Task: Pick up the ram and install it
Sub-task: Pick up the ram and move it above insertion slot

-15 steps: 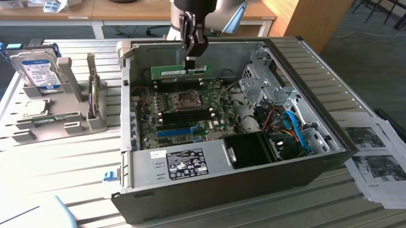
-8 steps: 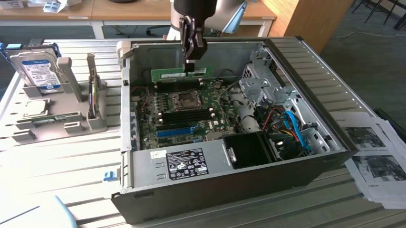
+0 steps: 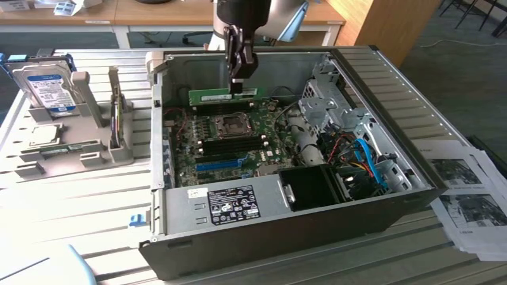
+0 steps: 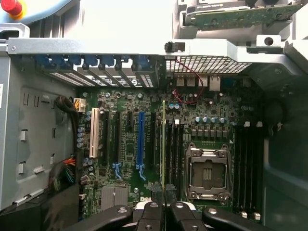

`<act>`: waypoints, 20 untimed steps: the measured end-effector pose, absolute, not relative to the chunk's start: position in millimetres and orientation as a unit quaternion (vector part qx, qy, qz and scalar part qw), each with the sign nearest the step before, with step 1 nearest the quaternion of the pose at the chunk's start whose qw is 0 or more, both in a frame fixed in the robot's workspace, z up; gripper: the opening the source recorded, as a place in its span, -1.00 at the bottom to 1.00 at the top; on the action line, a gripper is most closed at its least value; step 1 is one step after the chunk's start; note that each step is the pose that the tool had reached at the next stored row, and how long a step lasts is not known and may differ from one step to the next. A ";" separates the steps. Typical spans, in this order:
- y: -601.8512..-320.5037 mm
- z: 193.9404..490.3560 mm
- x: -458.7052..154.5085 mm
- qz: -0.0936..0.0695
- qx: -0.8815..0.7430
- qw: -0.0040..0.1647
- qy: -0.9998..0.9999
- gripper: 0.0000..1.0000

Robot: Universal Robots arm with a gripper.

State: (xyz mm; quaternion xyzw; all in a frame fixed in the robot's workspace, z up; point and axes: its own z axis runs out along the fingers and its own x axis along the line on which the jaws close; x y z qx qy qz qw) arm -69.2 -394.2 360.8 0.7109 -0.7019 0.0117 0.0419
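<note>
In the exterior view, the pick-up is done. The gripper (image 3: 236, 88) is closed nearly all the way on the top edge of the ram (image 3: 210, 95), holding it upright over the motherboard (image 3: 253, 145) in the open computer case (image 3: 277, 237). Seating is left: the stick looks not yet pressed home. On the tabletop towards the exterior view's left, a grey rack (image 3: 75, 161) holds a hard drive (image 3: 49, 89) and what looks like a second green stick.

In the wrist view, the ram (image 4: 163, 144) appears edge-on between the gripper (image 4: 163, 204) fingers. It lines up with the black memory slots beside the CPU socket (image 4: 207, 173).
</note>
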 end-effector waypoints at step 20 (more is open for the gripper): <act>-394.2 344.9 -69.2 0.011 0.707 0.042 -0.706 -0.78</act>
